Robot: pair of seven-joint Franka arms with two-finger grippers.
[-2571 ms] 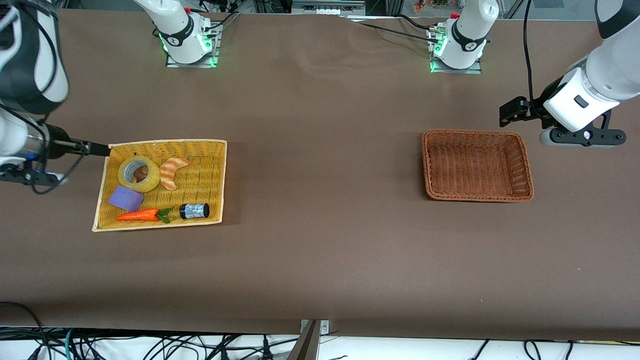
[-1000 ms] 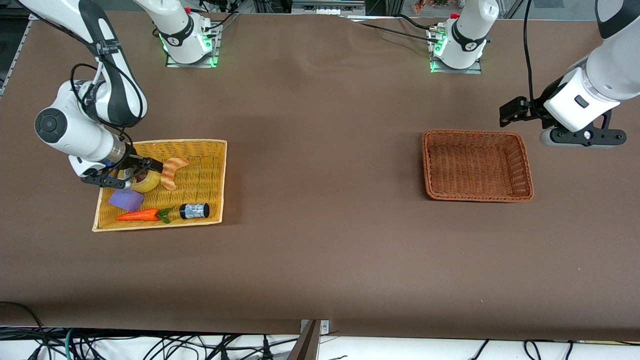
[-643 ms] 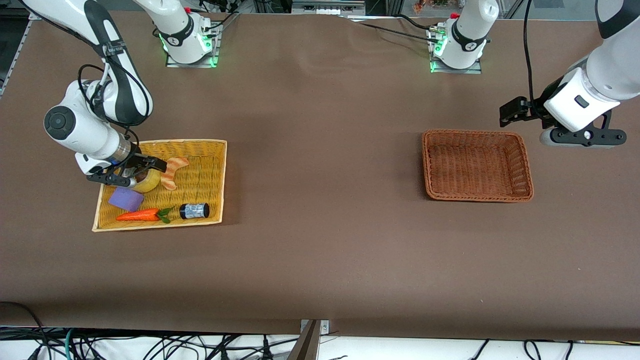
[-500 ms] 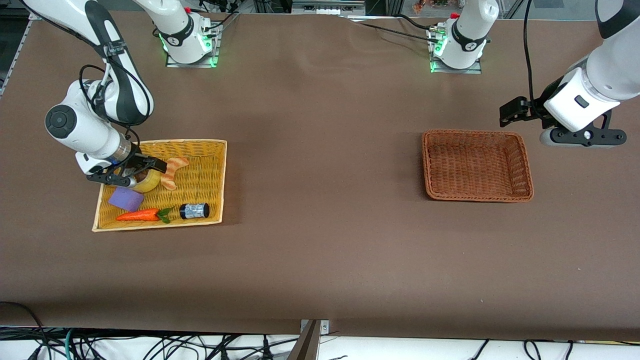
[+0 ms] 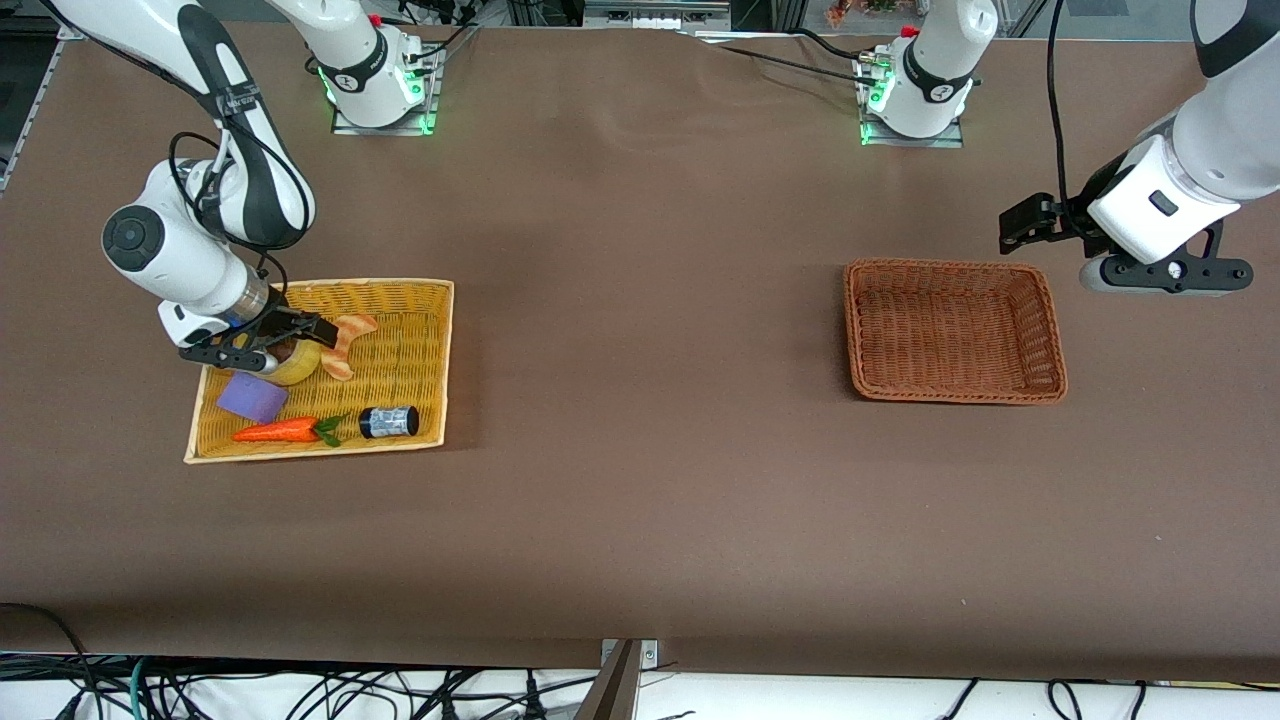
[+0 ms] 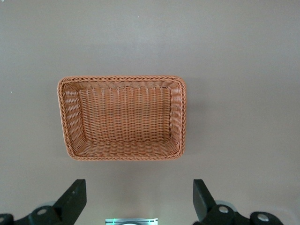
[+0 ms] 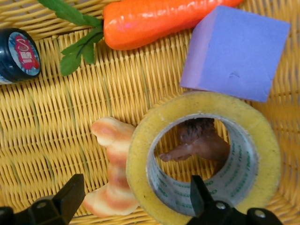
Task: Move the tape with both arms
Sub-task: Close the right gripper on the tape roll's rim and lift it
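The tape [image 7: 145, 154], a thick yellowish roll with a grey-white core, lies flat in the yellow wicker tray [image 5: 440, 360] at the right arm's end of the table. In the front view only a sliver of the tape [image 5: 293, 368] shows under the hand. My right gripper [image 7: 136, 199] is low over it and open. One finger [image 7: 204, 199] is inside the core and the other finger [image 7: 70, 194] is outside, by the bread piece. From the front, the right gripper [image 5: 285, 343] covers the roll. My left gripper [image 5: 1015, 228] waits open and empty beside the brown basket [image 5: 955, 330].
The tray also holds a striped bread piece [image 5: 345, 340], a purple block [image 5: 252, 397], a carrot [image 5: 275, 431] and a black-capped bottle [image 5: 389, 421]. A small brown thing [image 7: 201, 140] sits inside the tape's core. The brown basket [image 6: 122, 82] has nothing in it.
My right arm has swung in from the table's end and come down over the tape, still creeping toward the tray's middle. The left arm has not moved.
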